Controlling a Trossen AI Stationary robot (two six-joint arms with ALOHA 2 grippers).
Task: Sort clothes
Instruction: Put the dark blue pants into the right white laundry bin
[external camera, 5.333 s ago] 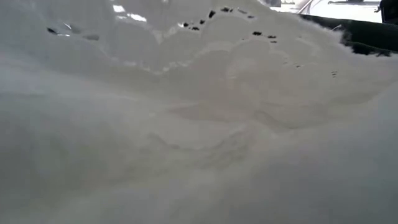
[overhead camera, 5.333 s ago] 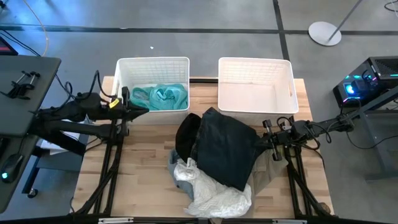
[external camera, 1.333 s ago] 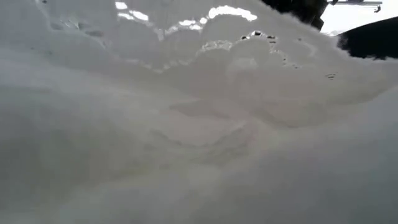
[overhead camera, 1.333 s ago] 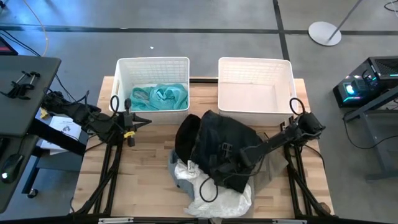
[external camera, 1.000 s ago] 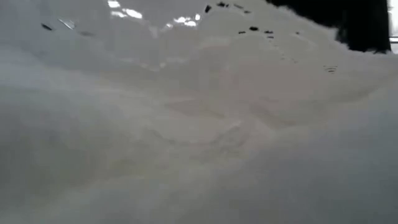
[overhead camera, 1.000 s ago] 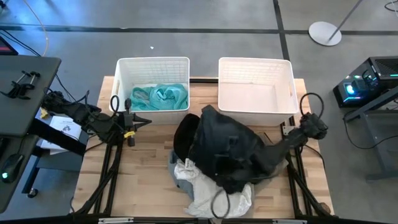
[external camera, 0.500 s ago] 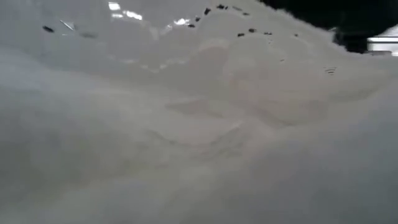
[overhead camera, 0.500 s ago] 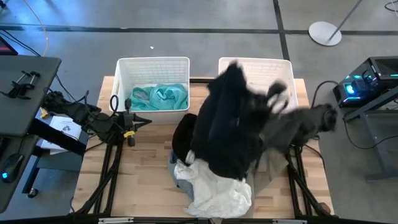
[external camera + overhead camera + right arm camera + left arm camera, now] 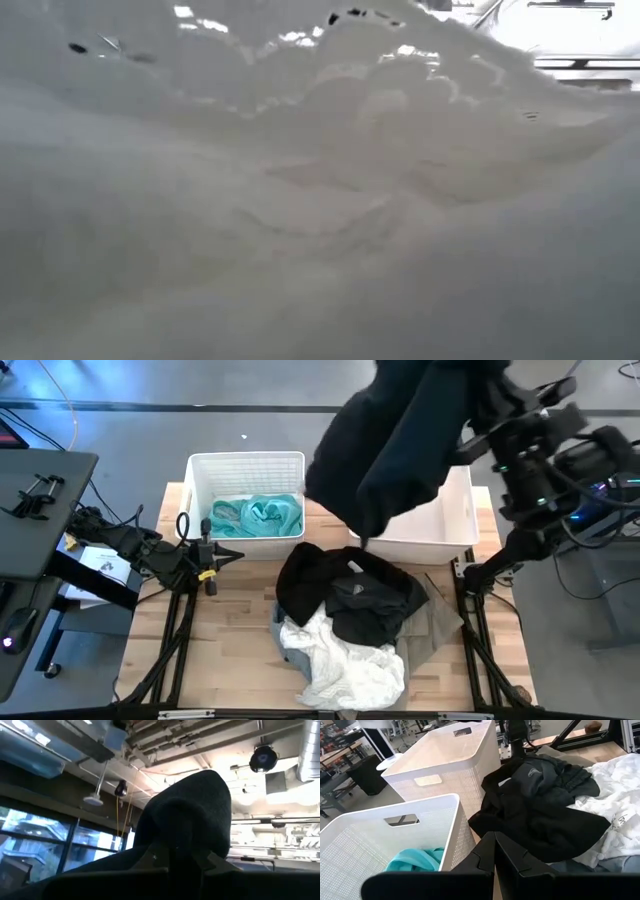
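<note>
Since the earlier frame, the right hand (image 9: 478,400) had risen high, clenched on a black garment (image 9: 395,445) hanging lengthwise over the right basket (image 9: 455,525). Left hand (image 9: 228,551) waited clenched beside the left basket (image 9: 245,465); the pile (image 9: 350,625) stayed on the worktop (image 9: 235,640).

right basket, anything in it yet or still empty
Cannot tell fully. The visible part of the right basket is bare white, but the black garment, hanging from the right tool above it, hides most of it.
</note>
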